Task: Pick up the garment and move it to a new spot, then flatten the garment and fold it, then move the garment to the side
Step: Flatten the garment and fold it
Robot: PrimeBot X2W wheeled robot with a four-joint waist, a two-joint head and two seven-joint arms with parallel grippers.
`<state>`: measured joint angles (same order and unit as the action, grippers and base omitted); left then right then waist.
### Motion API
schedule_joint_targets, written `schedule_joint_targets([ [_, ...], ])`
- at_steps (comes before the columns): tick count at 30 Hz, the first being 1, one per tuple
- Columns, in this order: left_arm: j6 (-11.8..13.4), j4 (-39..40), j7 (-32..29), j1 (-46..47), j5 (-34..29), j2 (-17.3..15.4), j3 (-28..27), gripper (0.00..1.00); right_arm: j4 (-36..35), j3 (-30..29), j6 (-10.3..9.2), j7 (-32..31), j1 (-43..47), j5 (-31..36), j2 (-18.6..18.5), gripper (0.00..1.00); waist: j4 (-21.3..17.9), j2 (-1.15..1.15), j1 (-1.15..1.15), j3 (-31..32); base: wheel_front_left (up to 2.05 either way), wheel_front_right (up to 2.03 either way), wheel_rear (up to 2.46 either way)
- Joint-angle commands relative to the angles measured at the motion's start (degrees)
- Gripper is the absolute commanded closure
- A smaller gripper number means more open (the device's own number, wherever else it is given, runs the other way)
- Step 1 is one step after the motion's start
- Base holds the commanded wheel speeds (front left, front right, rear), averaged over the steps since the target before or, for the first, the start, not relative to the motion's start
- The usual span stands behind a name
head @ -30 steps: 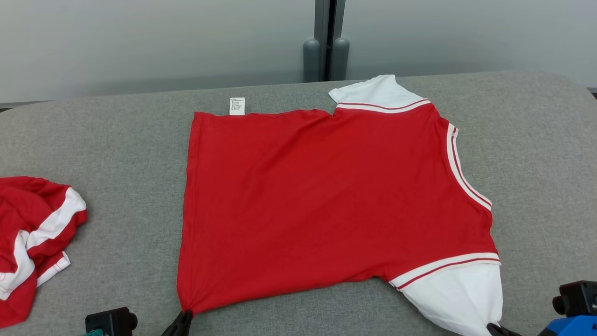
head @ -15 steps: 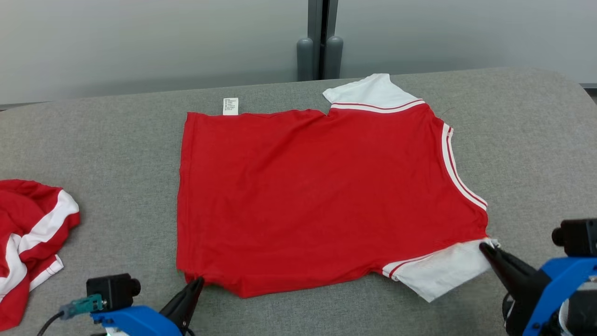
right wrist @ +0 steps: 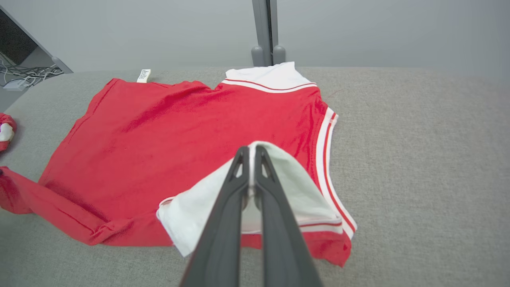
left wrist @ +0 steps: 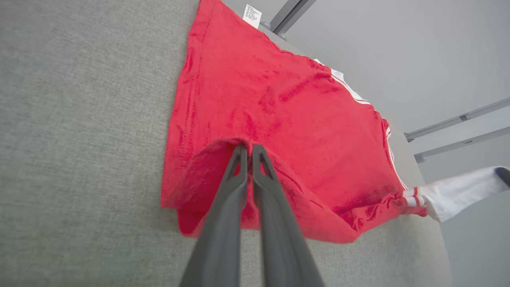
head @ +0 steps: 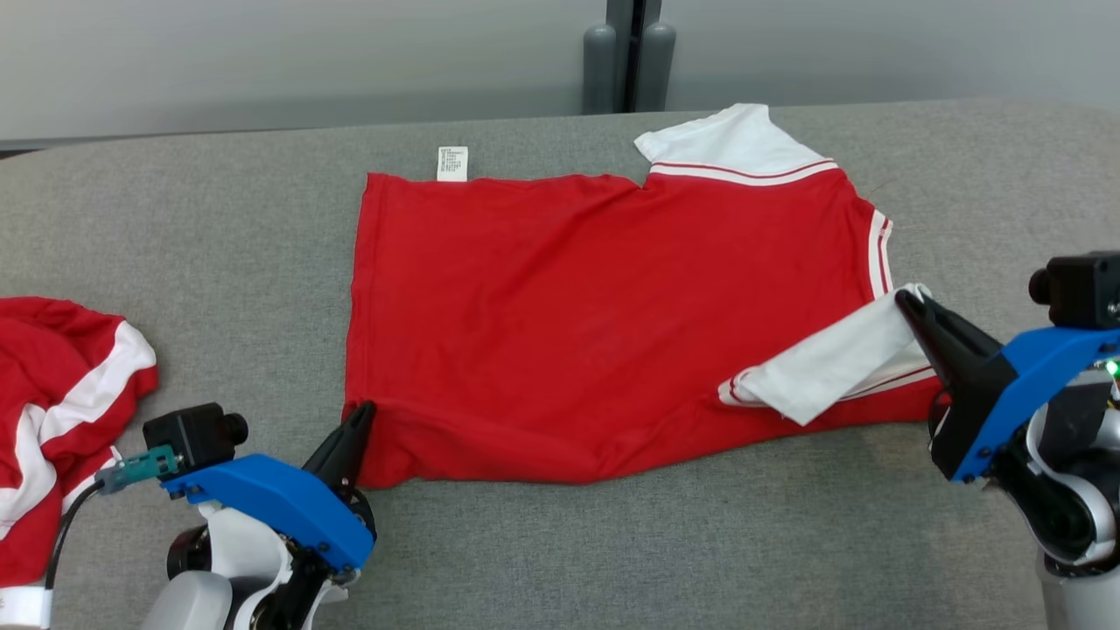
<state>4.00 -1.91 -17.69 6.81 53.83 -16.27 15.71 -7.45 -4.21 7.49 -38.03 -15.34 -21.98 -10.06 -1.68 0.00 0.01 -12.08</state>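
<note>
I've got the red T-shirt [head: 595,324] spread mid-counter, its near edge doubled over onto itself. My left fingers [head: 350,437] are pinched tight on the near hem corner. My right fingers [head: 945,341] are clamped on the white sleeve [head: 822,367], held over the red body. The grey fabric counter [head: 219,245] also carries a crumpled red-and-white garment [head: 61,394] at its left edge. A care label [head: 452,164] pokes out at the far hem, and there's a pale grey wall [head: 262,61] behind.
</note>
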Motion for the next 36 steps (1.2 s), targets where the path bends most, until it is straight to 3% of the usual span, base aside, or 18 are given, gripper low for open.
schedule_joint_targets([
  [1, 0.1, -1.4, 0.8, 1.7, -1.3, -0.1, 0.3, 1.00, 1.5, 0.3, 0.01, 1.2, -1.8, 0.2, -0.6, 1.00, 0.4, 0.00, -0.01, -0.6, 0.00, 0.00, 0.00],
  [9, -0.6, -8.0, 5.7, 6.0, -3.8, 1.8, 0.5, 1.00, 8.5, 0.1, 0.01, 10.2, -5.9, 3.9, -2.6, 1.00, 1.2, 0.00, -0.01, -2.2, 0.00, 0.00, 0.00],
  [17, -2.0, -11.7, 8.5, 8.9, -4.9, 2.1, 0.8, 1.00, 13.0, -0.2, 0.01, 13.2, -7.0, 4.3, -3.0, 1.00, 1.2, 0.00, -0.01, -3.0, 0.00, 0.00, 0.00],
  [28, -1.7, -15.4, 10.2, 11.3, -7.4, 2.0, 2.1, 1.00, 16.9, 1.2, 0.01, 19.4, -9.6, 4.2, -2.9, 1.00, 1.4, 0.00, -0.01, -3.4, 0.00, 0.00, 0.00],
  [29, -1.6, -15.7, 10.7, 11.5, -7.8, 2.2, 2.2, 0.66, 17.2, 1.1, 0.01, 20.5, -10.0, 4.5, -2.6, 1.00, 1.5, 0.00, -0.01, -3.4, 0.00, 0.00, 0.00],
  [30, -1.6, -15.9, 11.3, 11.7, -8.1, 2.3, 2.4, 0.37, 17.5, 1.2, 0.01, 21.5, -10.3, 4.6, -2.3, 0.81, 1.6, 0.00, -0.01, -3.3, 0.00, 0.00, 0.00],
  [31, -1.6, -16.3, 11.7, 11.8, -8.3, 2.4, 2.4, 0.00, 18.0, 1.5, 0.01, 22.2, -10.5, 4.5, -1.9, 0.00, 1.7, 0.00, -0.01, -3.3, 0.00, 0.00, 0.00],
  [36, -2.5, -17.9, 13.2, 12.2, -8.7, 3.0, 2.9, 0.00, 21.1, 1.7, 0.01, 24.4, -12.1, 6.7, -0.7, 0.00, 2.3, 0.00, -0.01, -2.6, 0.00, 0.00, 0.00],
])
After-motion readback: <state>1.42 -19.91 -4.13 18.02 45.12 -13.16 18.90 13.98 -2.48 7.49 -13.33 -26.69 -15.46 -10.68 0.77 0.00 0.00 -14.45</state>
